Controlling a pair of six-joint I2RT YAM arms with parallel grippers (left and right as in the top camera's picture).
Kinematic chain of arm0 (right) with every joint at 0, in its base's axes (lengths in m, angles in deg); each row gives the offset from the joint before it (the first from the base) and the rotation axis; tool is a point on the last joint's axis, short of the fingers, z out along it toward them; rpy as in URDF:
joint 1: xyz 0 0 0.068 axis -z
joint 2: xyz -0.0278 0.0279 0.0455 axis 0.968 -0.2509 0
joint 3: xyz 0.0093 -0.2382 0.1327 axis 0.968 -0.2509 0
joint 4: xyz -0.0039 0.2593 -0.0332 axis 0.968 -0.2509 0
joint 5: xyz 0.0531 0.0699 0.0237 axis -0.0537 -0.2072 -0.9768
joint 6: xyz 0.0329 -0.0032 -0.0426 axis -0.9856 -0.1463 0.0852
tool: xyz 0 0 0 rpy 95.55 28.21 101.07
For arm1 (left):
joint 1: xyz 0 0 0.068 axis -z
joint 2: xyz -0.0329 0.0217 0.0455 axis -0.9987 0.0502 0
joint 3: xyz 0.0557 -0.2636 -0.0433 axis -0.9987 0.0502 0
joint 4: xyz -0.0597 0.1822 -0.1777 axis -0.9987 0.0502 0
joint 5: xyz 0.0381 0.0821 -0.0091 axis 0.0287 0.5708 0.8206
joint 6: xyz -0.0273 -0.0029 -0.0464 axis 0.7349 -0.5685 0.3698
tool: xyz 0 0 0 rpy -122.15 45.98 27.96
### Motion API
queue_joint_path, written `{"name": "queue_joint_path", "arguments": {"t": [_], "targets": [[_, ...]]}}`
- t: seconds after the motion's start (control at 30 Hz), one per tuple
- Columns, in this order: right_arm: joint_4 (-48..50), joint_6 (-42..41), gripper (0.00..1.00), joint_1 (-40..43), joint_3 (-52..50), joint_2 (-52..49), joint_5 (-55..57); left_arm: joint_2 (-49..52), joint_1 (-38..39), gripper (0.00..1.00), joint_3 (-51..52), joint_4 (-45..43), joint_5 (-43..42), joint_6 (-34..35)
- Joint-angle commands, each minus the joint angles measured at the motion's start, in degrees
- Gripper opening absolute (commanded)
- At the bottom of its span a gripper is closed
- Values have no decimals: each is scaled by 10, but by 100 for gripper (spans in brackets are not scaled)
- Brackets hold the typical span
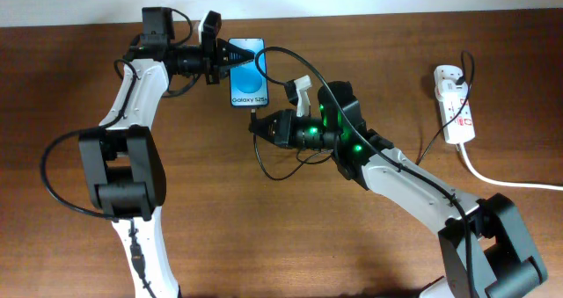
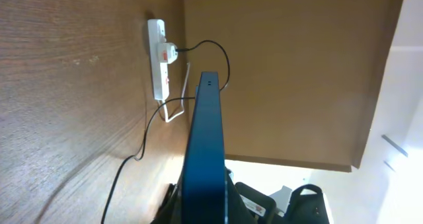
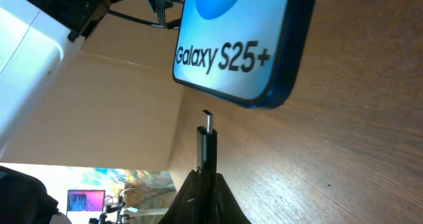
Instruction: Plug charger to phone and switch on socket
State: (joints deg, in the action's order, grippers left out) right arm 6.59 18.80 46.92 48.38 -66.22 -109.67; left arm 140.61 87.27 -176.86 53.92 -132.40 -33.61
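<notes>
The phone [image 1: 247, 72] is held above the wooden table with its blue screen up; its "Galaxy S25+" end fills the top of the right wrist view [image 3: 238, 45]. My left gripper [image 1: 216, 59] is shut on the phone's far end, whose blue edge [image 2: 205, 158] runs up the left wrist view. My right gripper [image 1: 257, 127] is shut on the charger's plug [image 3: 207, 141], its metal tip pointing at the phone's bottom edge, a short gap away. The thin black charger cable [image 1: 273, 170] loops below the gripper. The white socket [image 1: 454, 102] lies far right, with a white adapter [image 2: 166, 52] plugged in.
The socket's thick white cord [image 1: 510, 181] runs off the right edge. The left arm's base [image 1: 123, 170] stands at the left and the right arm's base [image 1: 493, 245] at the lower right. A wall edge borders the table's far side.
</notes>
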Motion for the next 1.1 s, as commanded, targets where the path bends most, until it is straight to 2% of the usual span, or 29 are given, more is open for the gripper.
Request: {"name": "queue_joint_path", "arguments": {"t": [0.0,0.27,1.07], "targets": [[14,-1,4,-3,2,-5,-9,-2,-1,0,-7,-7,-50,2],[19,-3,4,-3,2,-5,-12,-2,6,0,-7,-7,-41,21],[23,-7,4,10,2,-5,-29,-2,18,0,-7,-28,-52,21]]}}
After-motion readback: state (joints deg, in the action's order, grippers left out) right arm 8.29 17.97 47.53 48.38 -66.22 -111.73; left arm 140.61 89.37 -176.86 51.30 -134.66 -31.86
